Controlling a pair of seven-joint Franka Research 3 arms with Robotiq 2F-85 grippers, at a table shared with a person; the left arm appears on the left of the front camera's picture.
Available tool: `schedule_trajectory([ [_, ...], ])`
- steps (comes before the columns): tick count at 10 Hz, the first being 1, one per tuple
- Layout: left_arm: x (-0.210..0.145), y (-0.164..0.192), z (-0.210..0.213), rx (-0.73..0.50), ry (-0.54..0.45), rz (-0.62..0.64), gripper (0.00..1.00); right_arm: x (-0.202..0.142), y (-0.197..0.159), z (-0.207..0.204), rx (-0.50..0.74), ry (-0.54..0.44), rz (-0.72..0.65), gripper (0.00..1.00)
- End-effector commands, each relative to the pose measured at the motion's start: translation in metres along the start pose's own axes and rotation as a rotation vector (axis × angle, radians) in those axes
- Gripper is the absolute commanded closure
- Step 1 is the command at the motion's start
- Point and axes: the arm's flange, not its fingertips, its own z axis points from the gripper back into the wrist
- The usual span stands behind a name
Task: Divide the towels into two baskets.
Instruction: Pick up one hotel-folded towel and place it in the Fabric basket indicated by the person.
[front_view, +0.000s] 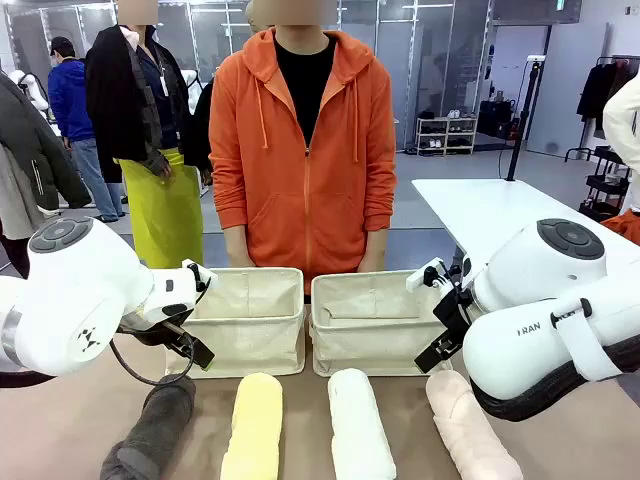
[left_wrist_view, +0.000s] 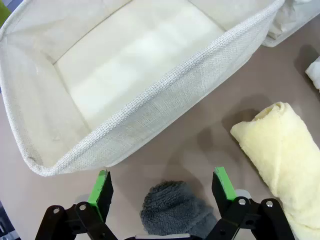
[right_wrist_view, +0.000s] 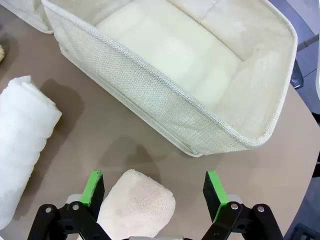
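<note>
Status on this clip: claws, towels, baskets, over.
Left claw open over grey towel; right claw open over pink towel. Yellow towel, white towel lying untouched. Left basket, right basket empty. Nothing blocking.

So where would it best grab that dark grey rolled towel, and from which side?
Across its width, near the end facing the left basket, coming down from above. The dark grey towel lies flat as a thick, soft roll, so its rounded sides suit a pinch from both sides. The open left end effector hangs over that end, one pad to each side.
</note>
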Motion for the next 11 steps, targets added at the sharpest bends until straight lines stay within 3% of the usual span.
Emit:
schedule_trajectory([
  [1,0.0001,-0.0002,0.0000,0.000,0.000,0.000,0.00,0.0000,0.0000,0.0000,0.000,0.000,0.000,0.00],
  [11,0.0002,-0.0006,0.0000,0.000,0.000,-0.002,0.00,-0.0002,-0.0006,0.0000,-0.001,0.000,0.000,0.00],
])
